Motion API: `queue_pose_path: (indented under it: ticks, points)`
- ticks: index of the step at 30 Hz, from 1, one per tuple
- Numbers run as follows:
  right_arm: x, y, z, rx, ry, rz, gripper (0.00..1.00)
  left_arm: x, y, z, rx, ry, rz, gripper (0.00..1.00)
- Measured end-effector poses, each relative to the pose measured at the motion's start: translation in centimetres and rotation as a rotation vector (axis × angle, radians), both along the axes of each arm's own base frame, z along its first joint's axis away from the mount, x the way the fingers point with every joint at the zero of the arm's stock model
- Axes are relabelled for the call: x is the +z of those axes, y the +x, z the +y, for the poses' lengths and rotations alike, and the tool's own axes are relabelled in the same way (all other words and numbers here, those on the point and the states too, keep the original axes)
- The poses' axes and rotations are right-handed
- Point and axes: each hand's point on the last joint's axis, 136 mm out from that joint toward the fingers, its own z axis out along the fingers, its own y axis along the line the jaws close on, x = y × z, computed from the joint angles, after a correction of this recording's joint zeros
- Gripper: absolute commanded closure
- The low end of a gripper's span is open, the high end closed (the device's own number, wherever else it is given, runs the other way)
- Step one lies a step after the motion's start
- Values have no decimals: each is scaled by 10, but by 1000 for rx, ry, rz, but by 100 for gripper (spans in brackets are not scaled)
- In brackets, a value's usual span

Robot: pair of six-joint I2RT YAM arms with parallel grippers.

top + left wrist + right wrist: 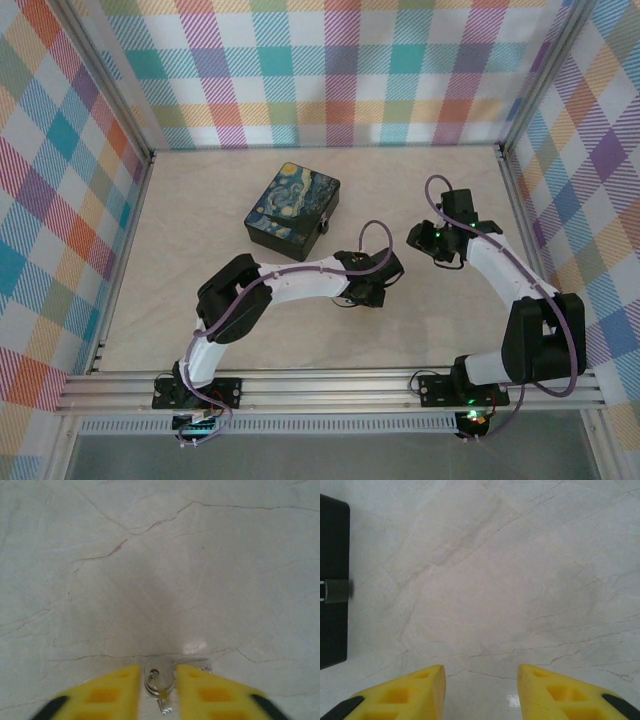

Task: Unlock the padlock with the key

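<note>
A silver key on a small ring [161,682] lies on the pale marble table, and my left gripper [159,690] has its yellow fingers [107,695] opening on both sides of the ring. From above, this gripper [352,297] points down at the table's middle. My right gripper [480,692] hangs open over bare marble with nothing between its fingers; in the top view it [428,240] is right of the box. A tiny dark-and-silver padlock [335,591] sits on the box's side [322,225], well apart from both grippers.
The box with the swirling blue-yellow night sky lid [292,208] stands behind the left gripper, its black wall [332,545] at the left of the right wrist view. Plaid walls and aluminium rails [330,385] enclose the table.
</note>
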Motion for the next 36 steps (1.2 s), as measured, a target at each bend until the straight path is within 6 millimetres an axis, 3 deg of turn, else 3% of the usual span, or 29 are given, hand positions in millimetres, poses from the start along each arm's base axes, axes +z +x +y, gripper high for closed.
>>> queue_pose_path:
  ticks: [4, 9, 12, 17, 21, 28, 36]
  points:
    - [1, -1, 3, 17, 25, 3, 57, 3, 2, 1, -6, 11, -2, 47]
    - [-7, -6, 11, 46, 53, 23, 58, 16, 15, 13, -14, 24, -7, 43]
    - [-19, -11, 20, 71, 63, 51, 57, 37, 36, 35, 25, 21, -28, 40]
    - [-30, -14, 38, 116, 78, 79, 57, 69, 90, 78, 121, -28, -77, 37]
    - [-31, -15, 46, 138, 88, 77, 57, 62, 117, 106, 169, -22, -62, 36]
    - [-32, -17, 58, 173, 96, 78, 57, 60, 141, 124, 203, -41, -71, 36]
    - [-40, -40, 99, 296, 103, 121, 57, 58, 172, 167, 277, -47, -112, 35]
